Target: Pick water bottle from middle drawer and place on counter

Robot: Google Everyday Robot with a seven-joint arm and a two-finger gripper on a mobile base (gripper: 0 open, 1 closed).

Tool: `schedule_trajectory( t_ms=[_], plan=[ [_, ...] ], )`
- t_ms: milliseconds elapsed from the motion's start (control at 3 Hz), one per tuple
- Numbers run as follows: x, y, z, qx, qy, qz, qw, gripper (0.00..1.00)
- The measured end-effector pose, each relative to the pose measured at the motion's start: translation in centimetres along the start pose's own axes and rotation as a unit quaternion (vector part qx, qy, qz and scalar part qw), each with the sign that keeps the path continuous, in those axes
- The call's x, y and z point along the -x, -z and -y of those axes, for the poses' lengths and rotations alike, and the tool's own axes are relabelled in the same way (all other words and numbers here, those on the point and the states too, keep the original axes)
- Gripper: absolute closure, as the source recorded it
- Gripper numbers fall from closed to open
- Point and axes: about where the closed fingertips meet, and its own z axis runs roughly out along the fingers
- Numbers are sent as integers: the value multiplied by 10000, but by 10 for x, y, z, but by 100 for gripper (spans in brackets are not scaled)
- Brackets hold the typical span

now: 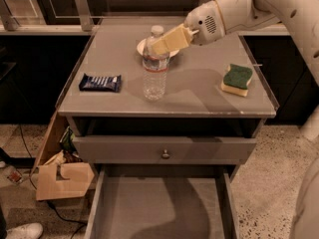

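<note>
The water bottle (154, 71) stands upright on or just above the counter (199, 96), left of its middle. My gripper (159, 46) reaches in from the upper right, and its cream fingers (171, 40) are closed on the bottle's shoulder just below the white cap. The middle drawer (149, 210) is pulled open below the cabinet front and its grey floor is bare.
A dark blue snack bar (100, 82) lies on the counter's left. A green and yellow sponge (237, 79) lies on its right. A white bowl (143, 46) sits behind the bottle. A drawer front with a knob (165, 154) sits above the open drawer. A cardboard box (64, 179) is on the floor at the left.
</note>
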Motion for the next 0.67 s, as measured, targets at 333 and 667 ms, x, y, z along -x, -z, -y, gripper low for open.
schedule_trajectory(
  t_ms=[333,667],
  plan=[
    [-4,-10,1,125,-35,-54,9999,100],
    [-5,-14,1,177,-51,-61,9998,100]
  ],
)
